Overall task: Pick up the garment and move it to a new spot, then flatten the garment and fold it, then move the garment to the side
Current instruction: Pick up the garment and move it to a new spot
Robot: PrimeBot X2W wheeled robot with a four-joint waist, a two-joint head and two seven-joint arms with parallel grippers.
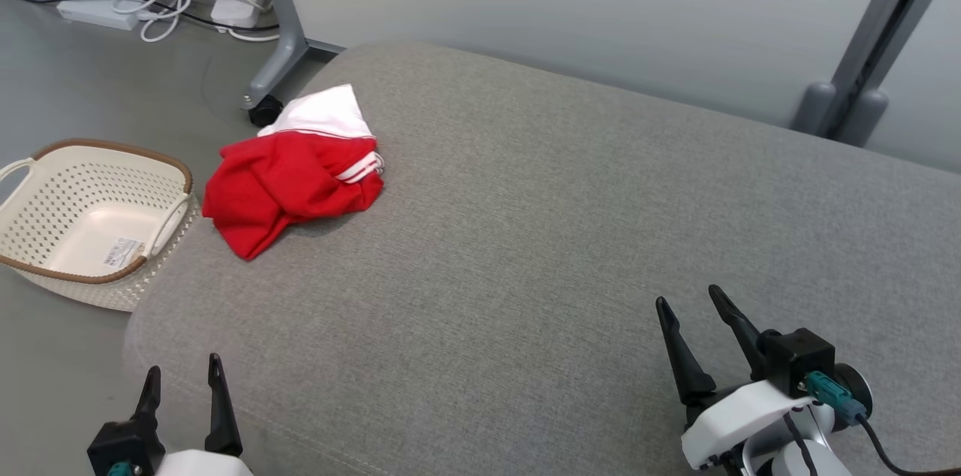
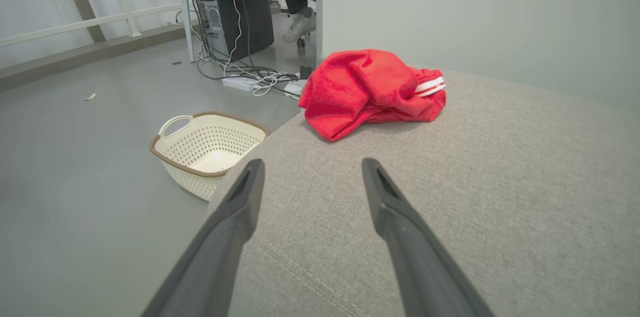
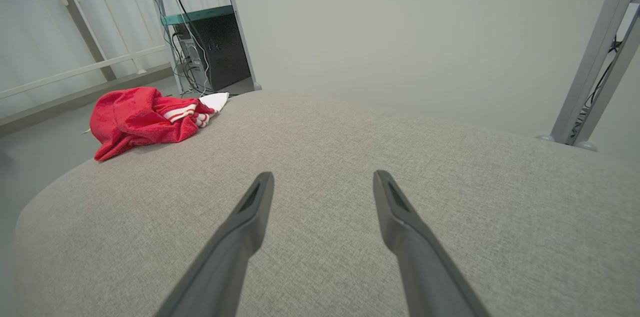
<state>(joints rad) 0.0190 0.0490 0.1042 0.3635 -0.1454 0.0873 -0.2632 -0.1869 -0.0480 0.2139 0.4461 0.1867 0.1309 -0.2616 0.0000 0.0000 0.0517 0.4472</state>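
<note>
Grey fabric cushion [image 1: 525,236], crumpled red-and-white garment [image 1: 293,176] near its left edge

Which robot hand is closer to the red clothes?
Left. The left gripper is nearly straight before the red garment; the right gripper is farther off, across the cushion.

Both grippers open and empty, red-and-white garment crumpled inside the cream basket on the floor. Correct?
No. The garment lies crumpled on the grey cushion beside the basket, as the head view shows. The left gripper and right gripper are open and empty.
</note>
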